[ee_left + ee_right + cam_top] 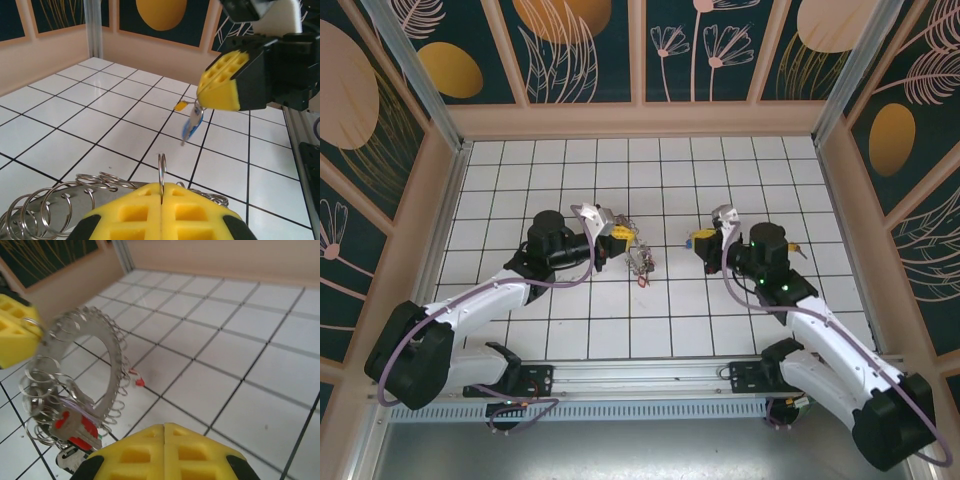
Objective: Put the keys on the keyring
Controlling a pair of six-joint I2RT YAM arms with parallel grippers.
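The keyring is a flat metal ring fringed with small split rings, and it hangs above the tiles. My left gripper is shut on one upright small ring at its edge. Red-tagged keys dangle from the ring's low side. From above, the left gripper holds the keyring mid-table. My right gripper faces it about one tile away. In the left wrist view the right gripper is shut on a blue-tagged key that hangs from its fingertips. The right gripper has its pads pressed together.
A small red bit lies on the white tiled floor under the keyring. A small yellow tag shows just beside the blue key. Wooden walls enclose the table at the back and both sides.
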